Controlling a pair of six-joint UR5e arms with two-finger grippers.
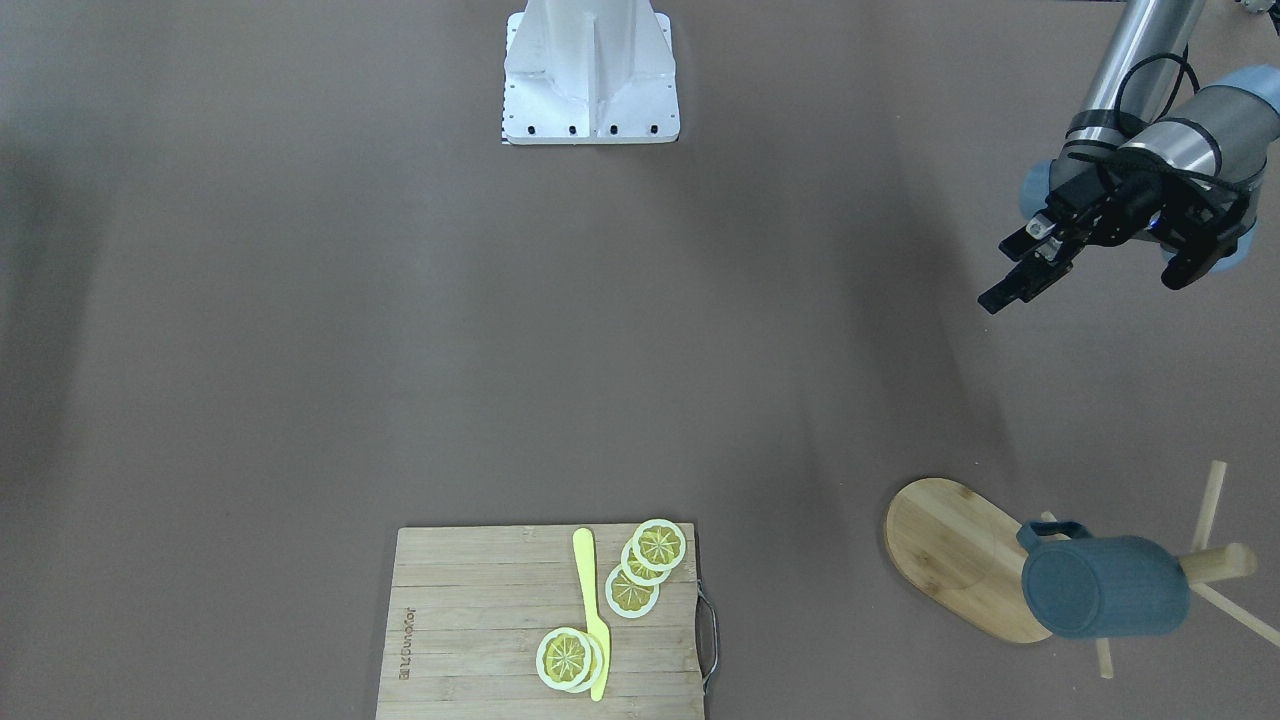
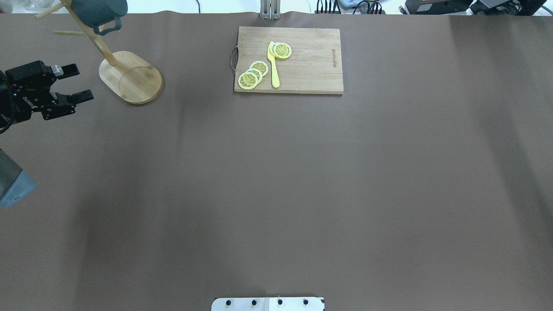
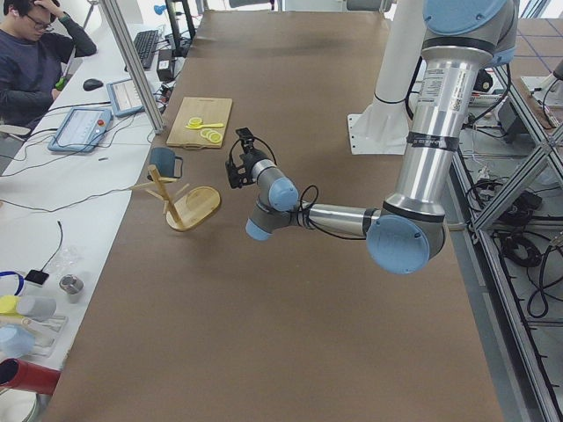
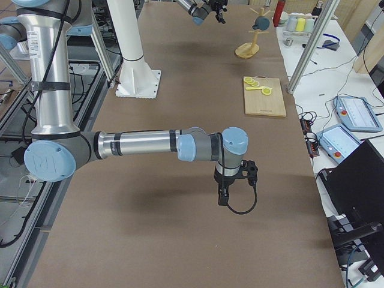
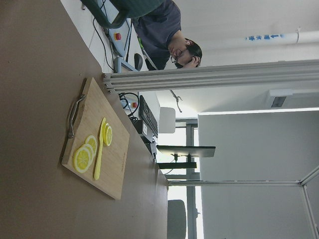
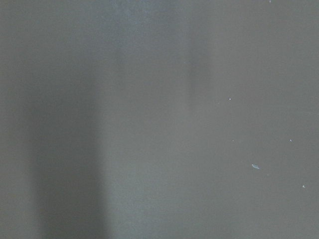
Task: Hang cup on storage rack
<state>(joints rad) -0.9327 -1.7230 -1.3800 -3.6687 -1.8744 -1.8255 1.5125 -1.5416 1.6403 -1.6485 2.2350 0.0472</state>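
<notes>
The dark teal cup (image 1: 1105, 598) sits with its mouth over a peg of the bamboo storage rack (image 1: 950, 550), lying sideways next to the post with nothing gripping it. It also shows in the overhead view (image 2: 98, 11), on the rack (image 2: 129, 77) at the table's far left. My left gripper (image 2: 84, 82) is open and empty, in the air beside the rack on the robot's side, apart from it; the front-facing view (image 1: 1085, 289) shows its jaws spread. My right gripper (image 4: 225, 195) shows only in the exterior right view, low over bare table; it is empty, and I cannot tell whether it is open or closed.
A slatted bamboo cutting board (image 2: 302, 60) with lemon slices (image 2: 252, 75) and a yellow knife (image 2: 273, 65) lies at the far middle of the table. The white robot base (image 1: 590, 70) stands at the near edge. An operator (image 3: 35, 53) sits at a side desk.
</notes>
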